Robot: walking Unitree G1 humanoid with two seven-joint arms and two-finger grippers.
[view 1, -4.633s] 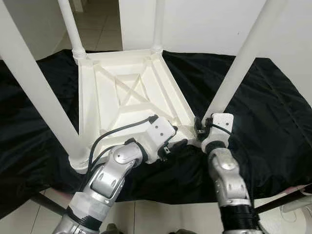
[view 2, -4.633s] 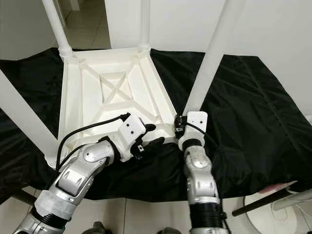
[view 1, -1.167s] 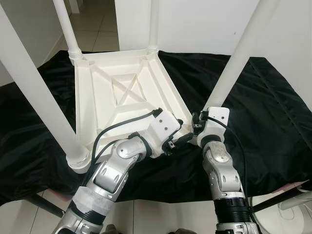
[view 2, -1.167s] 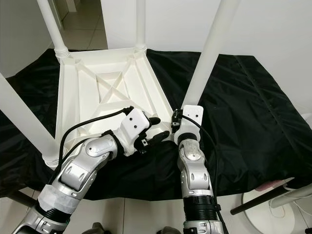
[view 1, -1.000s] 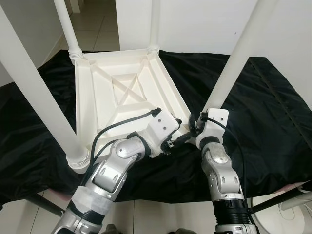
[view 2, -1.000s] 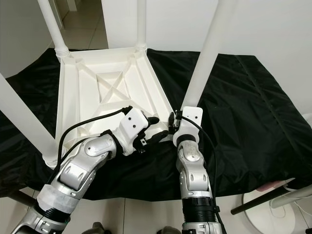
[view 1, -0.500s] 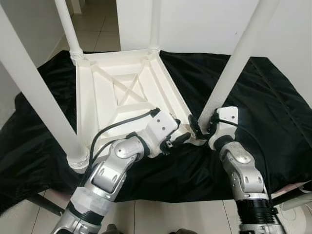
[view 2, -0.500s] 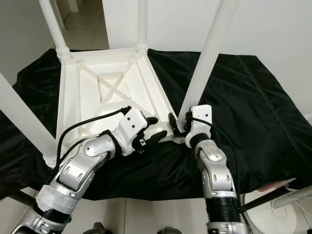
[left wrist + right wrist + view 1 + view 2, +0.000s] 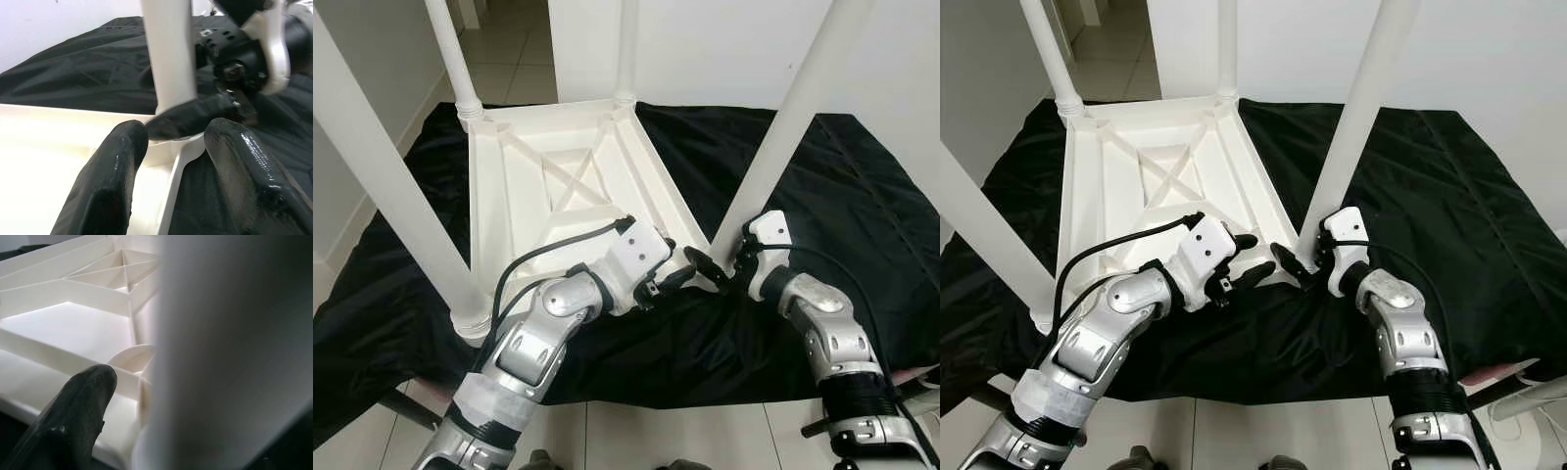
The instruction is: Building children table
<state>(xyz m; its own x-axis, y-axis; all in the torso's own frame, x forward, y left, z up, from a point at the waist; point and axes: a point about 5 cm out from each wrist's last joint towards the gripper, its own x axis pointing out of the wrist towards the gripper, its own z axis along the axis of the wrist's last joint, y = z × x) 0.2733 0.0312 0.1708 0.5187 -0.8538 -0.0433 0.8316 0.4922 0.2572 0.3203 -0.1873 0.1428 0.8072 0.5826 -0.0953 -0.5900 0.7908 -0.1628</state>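
In the left eye view a white children's table [image 9: 558, 186] lies upside down on a black cloth [image 9: 862, 196] spread over a raised surface above a tiled floor [image 9: 499, 78], with four white legs pointing up; the near right leg [image 9: 783, 117] rises from the table's near right corner; the left gripper [image 9: 671, 279] sits at the near edge of the tabletop just left of that corner, its two black fingers parted with nothing between them; the right gripper [image 9: 710, 266] reaches in from the right, one black finger lying against the base of the near right leg.

In the right eye view the same layout holds; the right arm [image 9: 1400, 323] bends in from the near right, and its white wrist block sits just beside the leg's foot.

In the left wrist view the two left fingers [image 9: 112, 181] straddle the table's rim, spread apart and gripping nothing; beyond them the leg stands in its socket, with a right finger pressed along its base.

In the right wrist view the leg looms blurred and very close on one side; one black finger [image 9: 78, 411] lies over the ribbed underside; whether the right gripper is clamped on the leg or merely around it cannot be told.
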